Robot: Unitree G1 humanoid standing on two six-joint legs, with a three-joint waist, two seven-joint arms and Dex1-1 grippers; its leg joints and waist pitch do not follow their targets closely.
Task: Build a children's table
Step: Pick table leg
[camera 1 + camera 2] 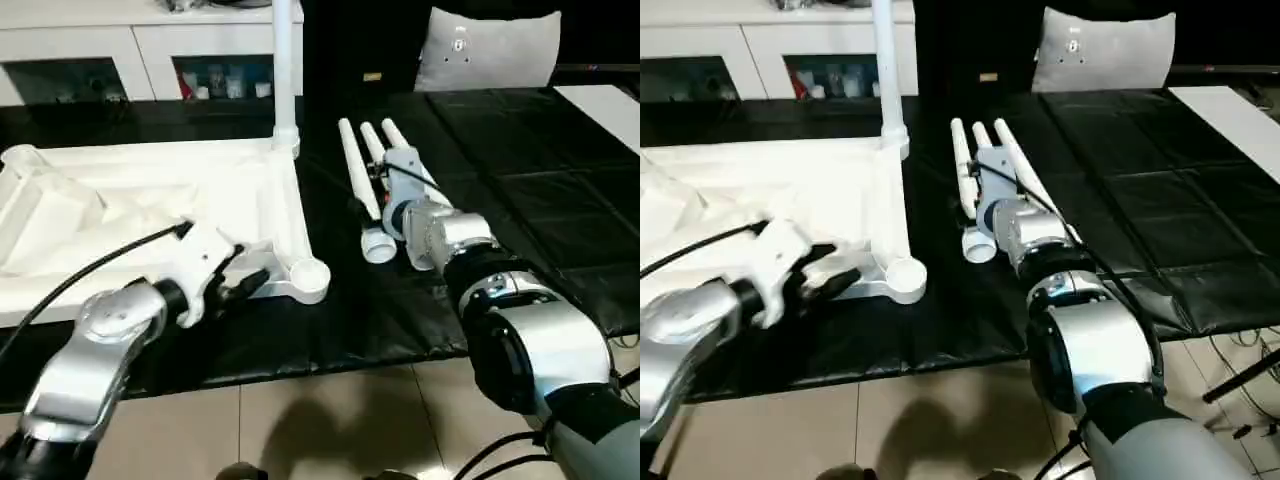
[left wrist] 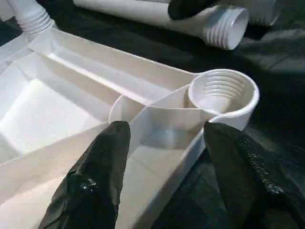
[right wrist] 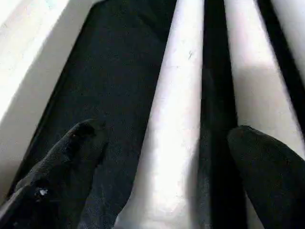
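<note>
Between the spread right end effector [image 3: 162, 167] fingers, one loose leg [image 3: 171, 119]

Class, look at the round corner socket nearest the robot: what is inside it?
The corner socket shows ringed threads down its inner wall and holds no leg. Its very bottom is hidden behind its near rim.

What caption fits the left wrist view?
Open left gripper straddling the upturned tabletop rim beside an empty threaded corner socket.
</note>
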